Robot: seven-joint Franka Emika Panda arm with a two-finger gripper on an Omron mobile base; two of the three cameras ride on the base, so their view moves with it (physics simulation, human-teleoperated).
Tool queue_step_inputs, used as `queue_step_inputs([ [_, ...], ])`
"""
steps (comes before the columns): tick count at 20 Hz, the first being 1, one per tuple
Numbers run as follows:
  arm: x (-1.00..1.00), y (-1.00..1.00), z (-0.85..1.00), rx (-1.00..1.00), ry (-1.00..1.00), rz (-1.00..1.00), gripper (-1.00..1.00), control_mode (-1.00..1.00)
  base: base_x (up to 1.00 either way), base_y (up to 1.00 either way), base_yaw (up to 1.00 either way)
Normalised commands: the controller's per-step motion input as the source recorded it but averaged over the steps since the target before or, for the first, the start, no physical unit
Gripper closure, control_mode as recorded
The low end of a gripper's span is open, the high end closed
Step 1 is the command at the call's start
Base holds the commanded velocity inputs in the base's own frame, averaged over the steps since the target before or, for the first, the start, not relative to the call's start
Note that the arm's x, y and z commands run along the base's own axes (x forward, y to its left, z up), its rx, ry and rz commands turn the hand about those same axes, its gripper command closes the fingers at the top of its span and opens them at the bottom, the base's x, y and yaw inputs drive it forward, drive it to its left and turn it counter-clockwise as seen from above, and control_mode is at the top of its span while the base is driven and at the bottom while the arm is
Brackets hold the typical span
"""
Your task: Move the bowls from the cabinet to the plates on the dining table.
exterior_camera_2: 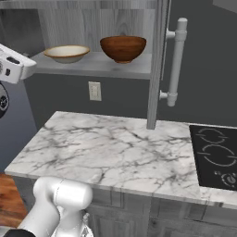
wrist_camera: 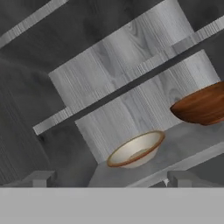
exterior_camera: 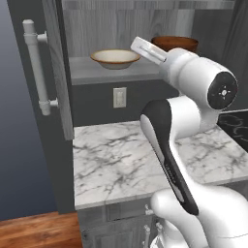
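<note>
The cabinet (exterior_camera: 58,72) stands open, and both bowls sit on its lower shelf (exterior_camera_2: 92,65). The wide beige bowl (exterior_camera: 115,58) (exterior_camera_2: 67,53) (wrist_camera: 136,150) is on the left. The deeper reddish-brown bowl (exterior_camera: 174,43) (exterior_camera_2: 123,48) (wrist_camera: 201,105) is on the right. My gripper (wrist_camera: 111,179) is open and holds nothing, its fingertips (wrist_camera: 40,177) spread wide, a short way in front of the shelf and facing the beige bowl. The arm's white hand (exterior_camera: 147,50) is raised at shelf height. The plates and the dining table are out of view.
Below the shelf lies a marble counter (exterior_camera: 121,160) (exterior_camera_2: 115,148) with a black stove (exterior_camera_2: 217,152) at its right end. A wall outlet (exterior_camera_2: 95,90) sits under the shelf. The open doors with long bar handles (exterior_camera: 38,68) (exterior_camera_2: 177,60) flank the shelf on both sides.
</note>
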Motion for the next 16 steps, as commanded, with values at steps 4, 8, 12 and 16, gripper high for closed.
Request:
queue_step_inputs([
  [4,-0.32,-0.27,0.07,0.16,0.15,-0.08,-1.00,-1.00,0.00,0.00,0.00],
  [8,-0.34,-0.30,0.06,0.17,0.15,-0.07,-1.00,-1.00,0.00,0.00,0.00],
  [12,-0.16,-0.35,-0.05,0.18,0.08,-0.05,-1.00,-1.00,0.00,0.00,0.00],
  [16,0.09,-0.40,-0.16,0.14,0.02,-0.04,-1.00,-1.00,0.00,0.00,0.00],
])
